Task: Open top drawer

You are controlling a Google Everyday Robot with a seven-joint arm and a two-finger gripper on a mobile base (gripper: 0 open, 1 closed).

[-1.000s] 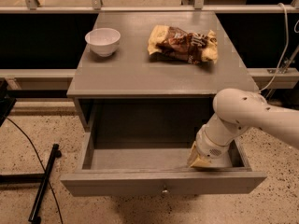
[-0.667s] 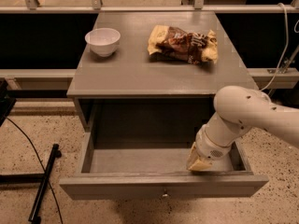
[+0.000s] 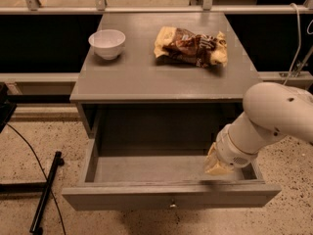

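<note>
The top drawer [image 3: 171, 195] of the grey wooden cabinet stands pulled far out towards me. Its flat grey front has one small round brass knob [image 3: 171, 205] at centre. The drawer's inside shows bare grey wood and holds nothing else that I can see. My gripper [image 3: 215, 166] hangs over the drawer at its right front corner, just behind the front panel. My white arm [image 3: 274, 116] comes in from the right.
On the cabinet top [image 3: 146, 72] stand a white bowl [image 3: 107, 43] at the back left and a brown-and-yellow snack bag [image 3: 190, 46] at the back right. A black stand leg [image 3: 46, 192] and a cable lie on the speckled floor at left. A rail runs behind.
The drawer front has come a little further out towards me. The gripper has risen from the drawer's right front corner.
</note>
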